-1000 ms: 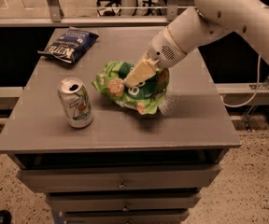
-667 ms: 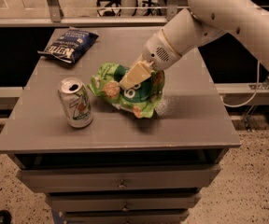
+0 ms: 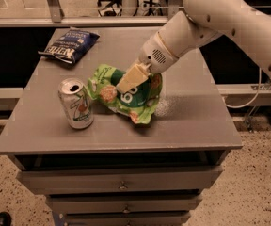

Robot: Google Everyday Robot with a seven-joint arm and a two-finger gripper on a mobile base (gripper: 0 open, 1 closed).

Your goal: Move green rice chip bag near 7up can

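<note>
Grey metal surface on top of a drawer cabinet, with a dim lab floor and chair legs behind it, is where it's all happening. Big white robot arm reaches in from the upper right. Under its tip sits the crinkly bright green rice chip bag, roughly mid-surface and bunched up, its left edge right next to the can, though I can't tell if they actually touch. A dark blue chip bag lies flat at the back left corner, well apart from the rest. The silver-white 7up can with an opened top stands upright near the front left. Smallest bit: the beige gripper is down on the top of the green bag, and its jaws are opening to let go of it. So the job looks basically done, imo. The main risk now is that any more leftward push shoves the bag into that can and tips it, or that letting go lets the springy foil nudge it.
</note>
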